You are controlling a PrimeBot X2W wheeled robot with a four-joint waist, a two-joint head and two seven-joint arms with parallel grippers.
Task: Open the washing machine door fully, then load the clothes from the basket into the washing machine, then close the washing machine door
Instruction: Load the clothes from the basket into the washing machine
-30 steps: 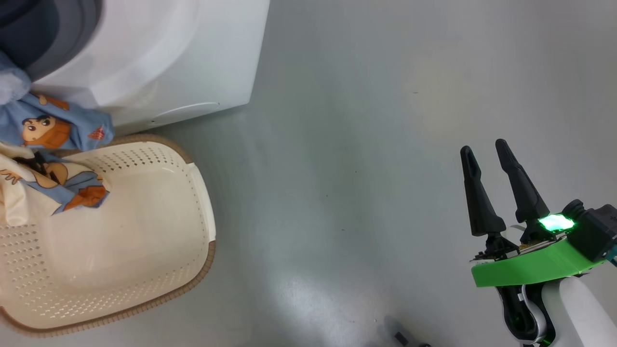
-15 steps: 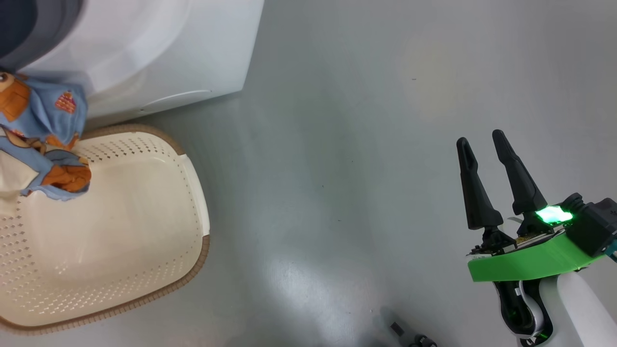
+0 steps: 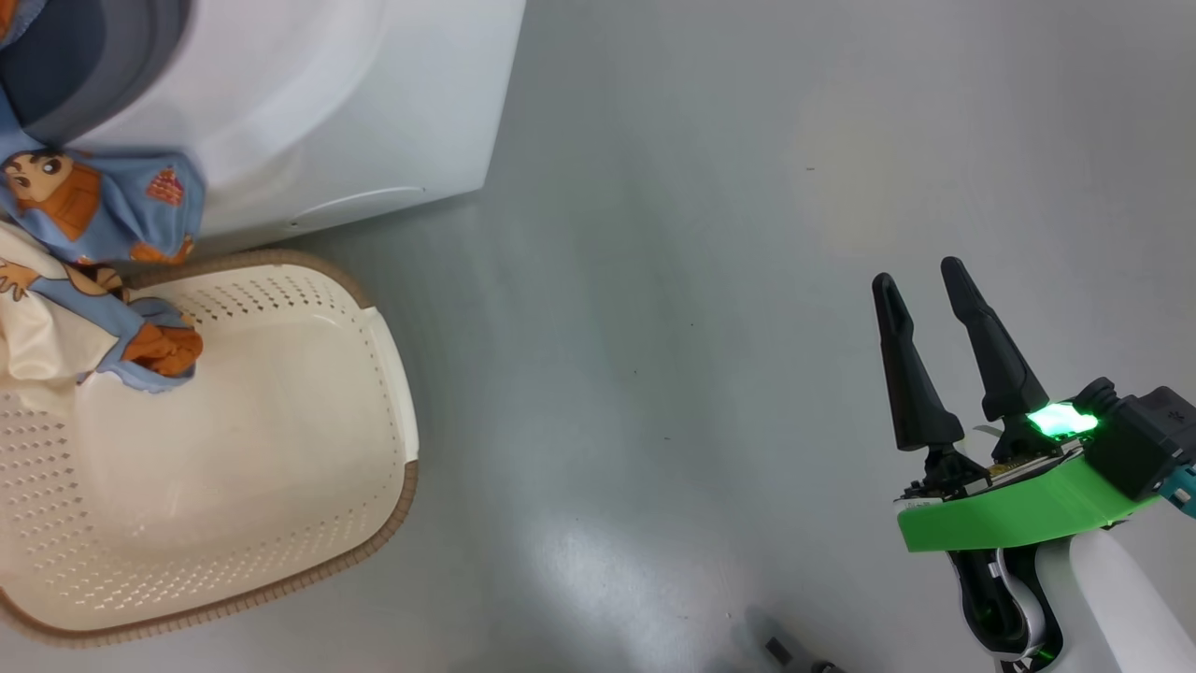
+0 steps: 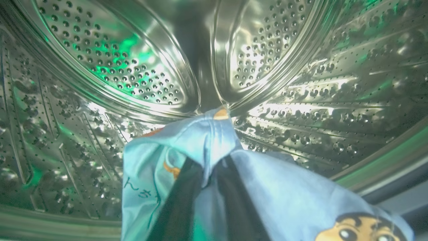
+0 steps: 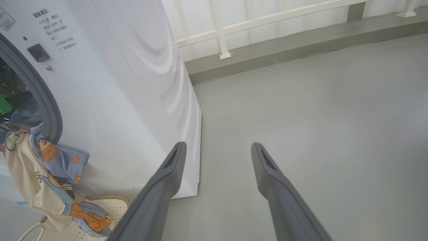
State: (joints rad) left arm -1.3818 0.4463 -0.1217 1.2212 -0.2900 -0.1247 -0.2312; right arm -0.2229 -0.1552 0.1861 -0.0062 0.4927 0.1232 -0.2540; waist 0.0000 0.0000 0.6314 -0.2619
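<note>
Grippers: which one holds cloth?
The left gripper, pinching the blue clothes inside the drum; the right gripper hangs open and empty above the floor.

Right jaws: two long black fingers, broad at the base and tapering to rounded tips. From the wrist they look dark grey, each with a narrow sunken slot near the tip.
Finger mounts: small black brackets over a strip of exposed board with tiny metal parts.
Wrist plate: flat bright-green plastic band with a curved edge.
Status light: glowing green-white patch, just right of the finger bases.
Camera housing: boxy black module with a teal part on its right.
Forearm: smooth white shell; a black joint to its left, with a white ring and green glint.
Left jaws: two dark, blurred fingers.
</note>
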